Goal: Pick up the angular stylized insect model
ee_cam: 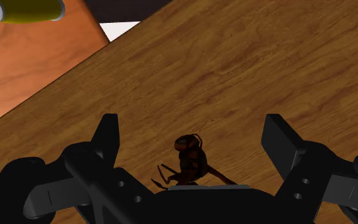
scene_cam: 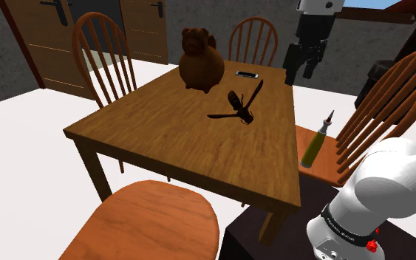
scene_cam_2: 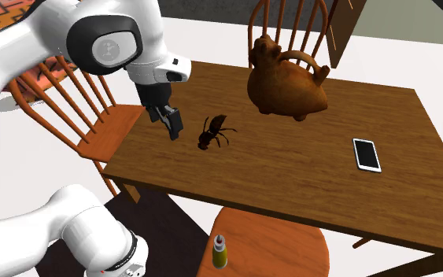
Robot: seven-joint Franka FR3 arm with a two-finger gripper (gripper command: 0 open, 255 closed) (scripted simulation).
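not much done yet imo: the gripper hangs over the wooden table with its jaws wide apart, the dark insect model sits untouched between them near the middle of the second exterior view, so closing and lifting are left.

Dark insect model on wooden table, brown figure nearby

A brown animal-shaped jug and a white phone sit on the wooden desk. An olive bottle stands upright on a chair beside it.
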